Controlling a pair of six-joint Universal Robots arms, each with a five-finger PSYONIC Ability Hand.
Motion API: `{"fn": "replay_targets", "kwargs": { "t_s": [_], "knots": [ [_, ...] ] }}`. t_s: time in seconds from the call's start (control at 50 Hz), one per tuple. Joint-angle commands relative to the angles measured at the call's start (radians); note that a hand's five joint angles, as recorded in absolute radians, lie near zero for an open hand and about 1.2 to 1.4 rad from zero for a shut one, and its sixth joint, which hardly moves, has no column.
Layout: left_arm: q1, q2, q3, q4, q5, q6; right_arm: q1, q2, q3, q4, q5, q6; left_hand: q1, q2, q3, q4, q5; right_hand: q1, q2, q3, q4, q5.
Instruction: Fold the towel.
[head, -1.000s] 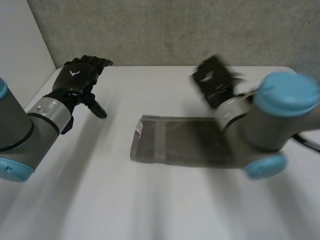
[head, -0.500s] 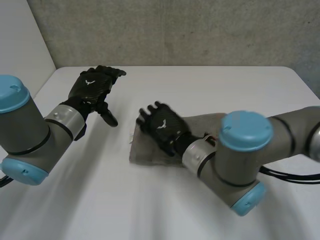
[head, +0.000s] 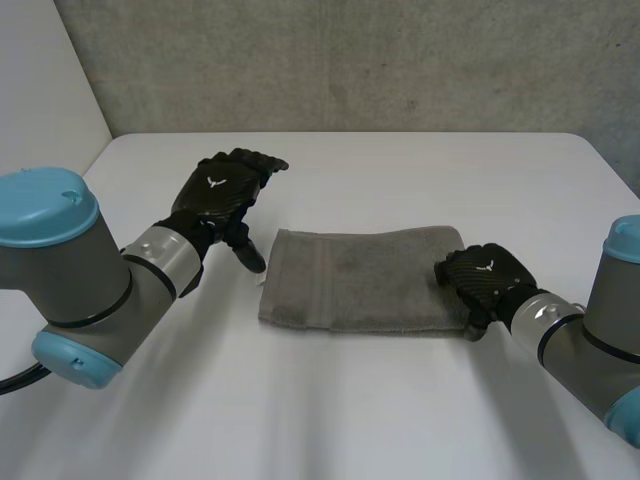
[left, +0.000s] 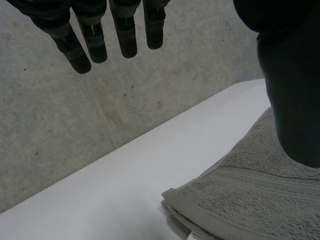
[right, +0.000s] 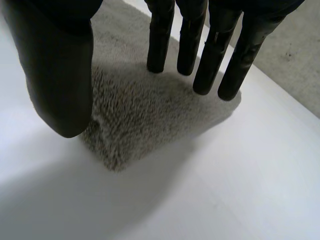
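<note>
Hovering over the right end of the towel (head: 355, 282), the right hand (head: 487, 278) had its fingers straight and its thumb apart, gripping nothing. The towel, a doubled strip, lay flat in the middle of the counter (head: 330, 400). Farther off, the left hand (head: 222, 192) hung just beside the left end, fingers likewise spread. To fold well, I judged, one hand should pinch every layer at its end, lift low, and lay that end squarely over the other.

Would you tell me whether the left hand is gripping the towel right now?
No, the left hand has straight fingers clear of the towel, pinching nothing.
</note>
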Motion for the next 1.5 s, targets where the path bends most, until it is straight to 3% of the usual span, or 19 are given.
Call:
{"fn": "replay_targets", "kwargs": {
  "t_s": [0.02,0.04,0.06,0.1,0.24,0.4,0.5,0.54,0.6,0.68,0.78,0.8,0.82,0.84,0.86,1.02,1.14,1.36,1.5],
  "knots": [
    [0.002,-0.002,-0.003,0.0,0.0,0.0,-0.001,0.058,-0.017,-0.012,0.006,-0.004,-0.078,-0.065,-0.051,-0.075,-0.202,0.396,0.394,0.392,0.392,0.381],
    [0.002,-0.001,-0.003,-0.002,-0.001,0.0,0.003,0.067,-0.023,-0.016,0.01,-0.008,-0.078,-0.065,-0.051,-0.075,-0.202,0.599,0.597,0.595,0.595,0.585],
    [0.002,-0.001,-0.003,-0.002,-0.001,0.0,0.003,0.067,-0.023,-0.016,0.01,-0.008,-0.078,-0.065,-0.051,-0.075,-0.202,0.601,0.599,0.597,0.597,0.587],
    [0.002,-0.001,-0.006,0.0,-0.001,0.0,0.011,0.058,-0.027,-0.025,0.031,-0.031,-0.078,-0.065,-0.051,-0.075,-0.202,0.881,0.879,0.877,0.877,0.867],
    [0.002,0.01,-0.006,0.0,-0.001,0.0,0.031,0.012,-0.055,-0.08,0.152,-0.197,-0.078,-0.065,-0.051,-0.075,-0.202,0.882,0.88,0.878,0.878,0.867],
    [0.006,0.027,0.002,-0.002,-0.015,0.0,0.344,0.051,-0.222,-0.097,0.184,-0.381,-0.081,-0.068,-0.054,-0.078,-0.205,0.882,0.88,0.878,0.878,0.867],
    [0.017,0.059,0.008,0.0,-0.07,-0.006,0.47,0.153,-0.329,-0.118,0.155,-0.456,-0.087,-0.074,-0.06,-0.084,-0.211,0.882,0.88,0.878,0.878,0.867],
    [0.032,0.09,0.008,0.002,-0.107,-0.011,0.526,0.214,-0.369,-0.12,0.105,-0.482,-0.09,-0.077,-0.063,-0.087,-0.214,0.882,0.88,0.878,0.878,0.867],
    [0.043,0.101,0.008,0.006,-0.116,-0.011,0.572,0.278,-0.383,-0.112,0.027,-0.495,-0.09,-0.077,-0.063,-0.087,-0.214,0.882,0.88,0.878,0.878,0.867],
    [0.054,0.117,0.0,0.015,-0.123,-0.012,0.588,0.298,-0.386,-0.117,-0.012,-0.495,-0.09,-0.077,-0.063,-0.087,-0.214,0.882,0.88,0.878,0.878,0.867],
    [0.051,0.119,-0.001,0.015,-0.123,-0.012,0.574,0.278,-0.386,-0.121,0.022,-0.458,-0.09,-0.077,-0.063,-0.087,-0.214,0.766,0.764,0.762,0.762,0.751],
    [0.046,0.117,-0.001,0.015,-0.123,-0.012,0.571,0.259,-0.376,-0.123,0.043,-0.429,-0.09,-0.077,-0.063,-0.087,-0.214,0.368,0.366,0.364,0.364,0.353],
    [0.046,0.117,-0.001,0.015,-0.123,-0.012,0.571,0.259,-0.375,-0.123,0.043,-0.429,-0.09,-0.077,-0.063,-0.087,-0.214,0.364,0.362,0.36,0.36,0.349],
    [0.045,0.117,0.0,0.018,-0.123,-0.012,0.568,0.23,-0.362,-0.124,0.06,-0.383,-0.09,-0.077,-0.063,-0.087,-0.214,-0.058,-0.06,-0.062,-0.062,-0.073],
    [0.042,0.114,0.002,0.021,-0.123,-0.012,0.562,0.196,-0.35,-0.123,0.072,-0.325,-0.09,-0.077,-0.063,-0.087,-0.214,-0.28,-0.282,-0.284,-0.284,-0.295],
    [0.019,0.096,0.023,0.026,-0.126,-0.067,0.418,0.061,-0.282,-0.111,0.091,-0.012,-0.09,-0.077,-0.063,-0.087,-0.214,-0.34,-0.341,-0.344,-0.344,-0.354],
    [-0.02,0.039,0.036,0.025,-0.127,-0.126,0.303,0.044,-0.267,-0.079,0.097,0.233,-0.087,-0.074,-0.06,-0.084,-0.211,-0.34,-0.341,-0.344,-0.344,-0.354],
    [-0.135,-0.139,0.066,-0.014,-0.141,-0.138,0.236,0.148,-0.342,0.032,0.088,0.35,-0.078,-0.065,-0.051,-0.075,-0.202,-0.34,-0.341,-0.344,-0.344,-0.354],
    [-0.172,-0.243,0.103,-0.075,-0.231,-0.121,0.243,0.246,-0.382,0.057,0.086,0.354,-0.078,-0.065,-0.051,-0.075,-0.202,-0.34,-0.341,-0.344,-0.344,-0.354]
  ]
}}
